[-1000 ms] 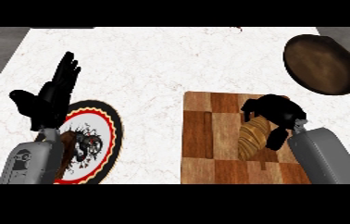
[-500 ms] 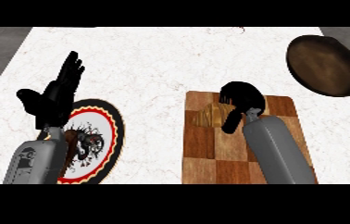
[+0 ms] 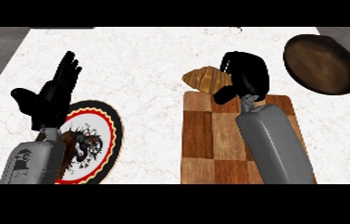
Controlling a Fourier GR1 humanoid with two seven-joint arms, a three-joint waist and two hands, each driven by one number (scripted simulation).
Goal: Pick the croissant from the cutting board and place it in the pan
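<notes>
Brown pan (image 3: 321,63), patterned plate (image 3: 103,135), held croissant (image 3: 205,78)

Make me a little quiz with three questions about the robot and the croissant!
1. True or false: the croissant lies in the pan.
2. Which hand holds the croissant? A) left hand B) right hand
3. Fill in: the left hand shows above a round ___ with a red rim.

Key: 1. False, it is held at the cutting board's far edge. 2. B. 3. plate.
</notes>
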